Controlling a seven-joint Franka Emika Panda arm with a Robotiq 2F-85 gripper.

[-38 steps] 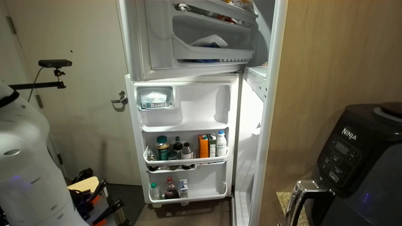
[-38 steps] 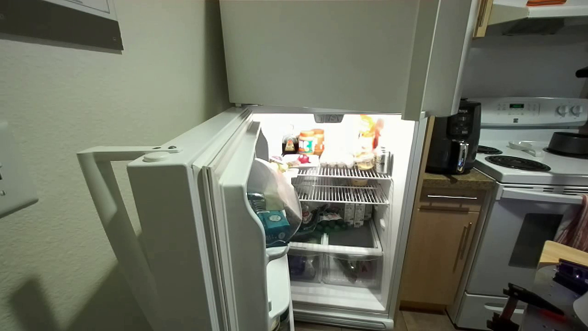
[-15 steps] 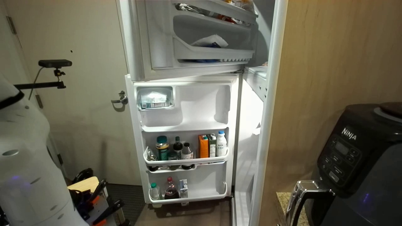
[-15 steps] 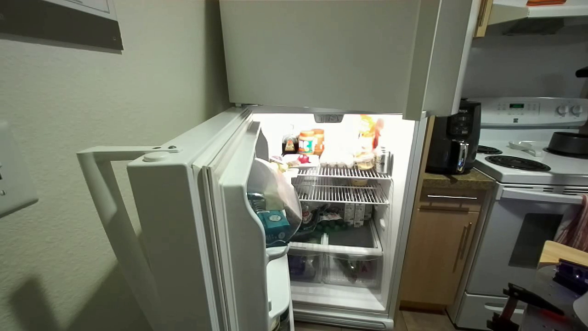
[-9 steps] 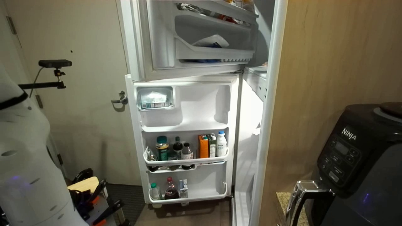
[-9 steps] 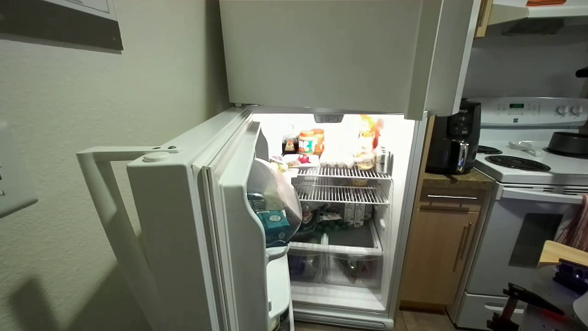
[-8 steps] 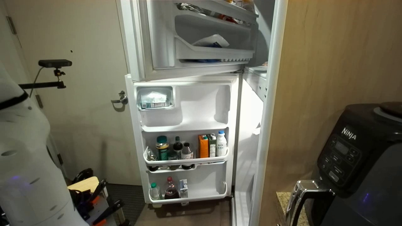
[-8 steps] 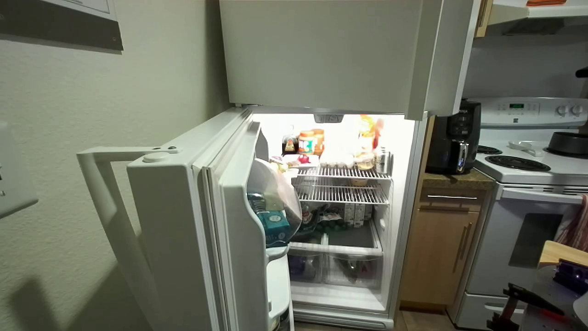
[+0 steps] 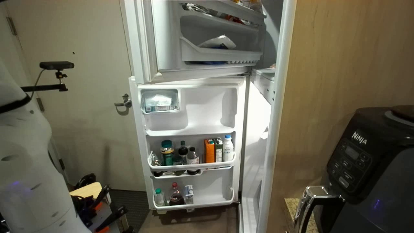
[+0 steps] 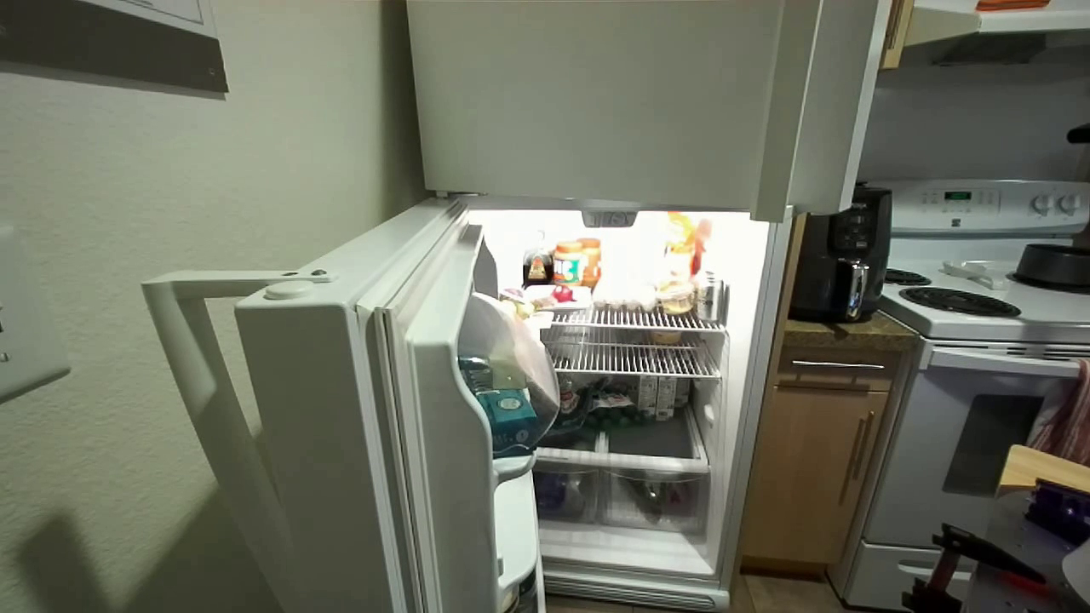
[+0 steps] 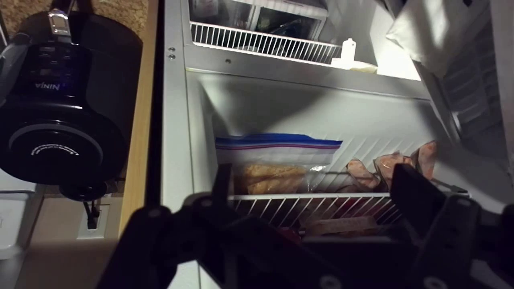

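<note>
Your gripper (image 11: 313, 166) stood spread, its two fingers (image 11: 222, 182) well apart, facing the open freezer compartment (image 11: 281, 106). Nearest in your wrist view was a zip bag (image 11: 279, 156) with a blue seal and yellowish-brown food (image 11: 275, 176) inside, visible in that compartment along the edge of a wire shelf (image 11: 313, 196); one finger overlapped the bag's edge, though you could not tell whether they touched. Pink wrapped packs (image 11: 362, 174) lay near the bag, partly behind the other finger. In both exterior views you had the freezer door (image 9: 168, 38) and the fridge door (image 9: 210, 106) open, with a black air fryer (image 10: 839, 255) near the fridge (image 10: 748, 366)
</note>
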